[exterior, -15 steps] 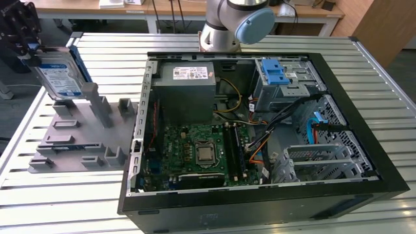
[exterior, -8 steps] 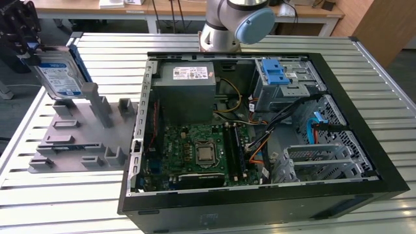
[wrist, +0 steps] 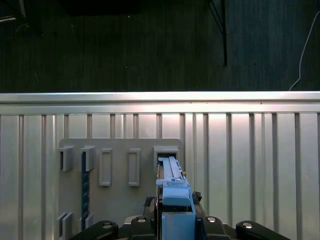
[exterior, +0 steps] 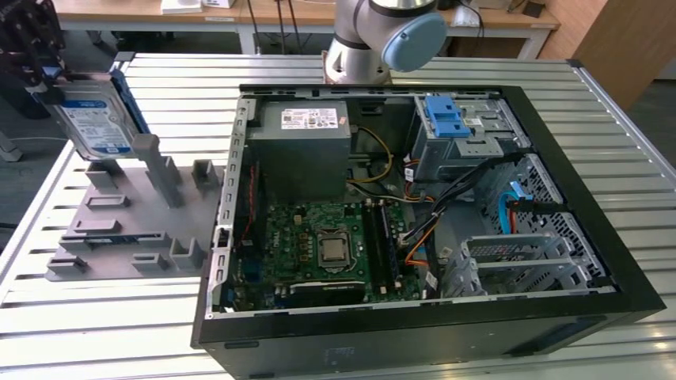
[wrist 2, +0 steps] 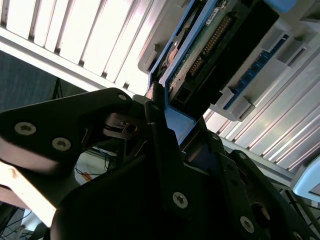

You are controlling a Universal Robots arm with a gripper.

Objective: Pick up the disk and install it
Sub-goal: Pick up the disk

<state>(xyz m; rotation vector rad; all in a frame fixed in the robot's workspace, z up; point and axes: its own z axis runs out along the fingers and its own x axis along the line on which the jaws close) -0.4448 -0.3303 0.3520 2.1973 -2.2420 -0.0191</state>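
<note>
The disk [exterior: 95, 119], silver-grey with a white-and-blue label in a blue carrier, stands upright on edge at the exterior view's far left. It is over the back end of the grey slotted holder [exterior: 127, 222]. My dark gripper [exterior: 47, 75] is shut on the disk's upper edge. In the first wrist view the disk [wrist: 175, 200] shows edge-on between my gripper's fingers [wrist: 142, 221], just over a slot of the holder [wrist: 120, 185]. The second wrist view shows the disk's circuit-board side [wrist 2: 200, 55] clamped by my gripper [wrist 2: 165, 115]. Whether the disk still touches the holder I cannot tell.
An open black computer case [exterior: 623, 261] lies on the slatted metal table [exterior: 63, 317], to the exterior view's right of the holder. Inside are a grey power-supply box [exterior: 301, 142], a green motherboard [exterior: 328, 245] and a metal drive cage with a blue latch [exterior: 449, 119]. The arm's base [exterior: 381, 39] stands behind the case.
</note>
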